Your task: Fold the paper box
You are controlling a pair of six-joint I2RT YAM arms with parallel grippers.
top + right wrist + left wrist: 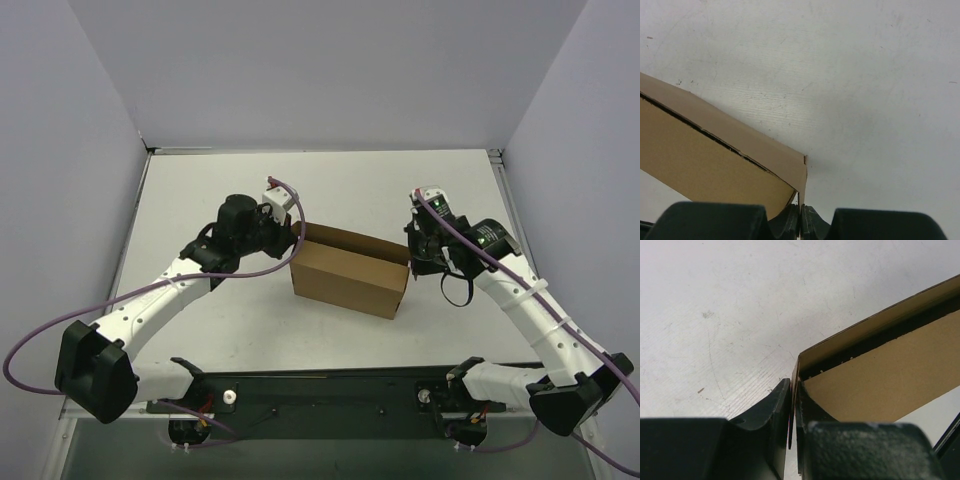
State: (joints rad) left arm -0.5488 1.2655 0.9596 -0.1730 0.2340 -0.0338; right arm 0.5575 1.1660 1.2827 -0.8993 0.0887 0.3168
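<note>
Brown paper box (348, 275) held formed above table (200, 200), sides up; left gripper (792, 390), right gripper (801, 210) each clamp thin end wall. Top closure seemingly not yet done.

the paper box (345, 277) — plain brown cardboard — is held up over mid-table, folded rectangular.

Both arms stretch forward and angle inward. Left gripper (288, 222) is clamped on the left end wall of the box (345, 278), card between its fingers. Right gripper (414, 240) pinches the right end edge, fingers nearly touching.
</note>
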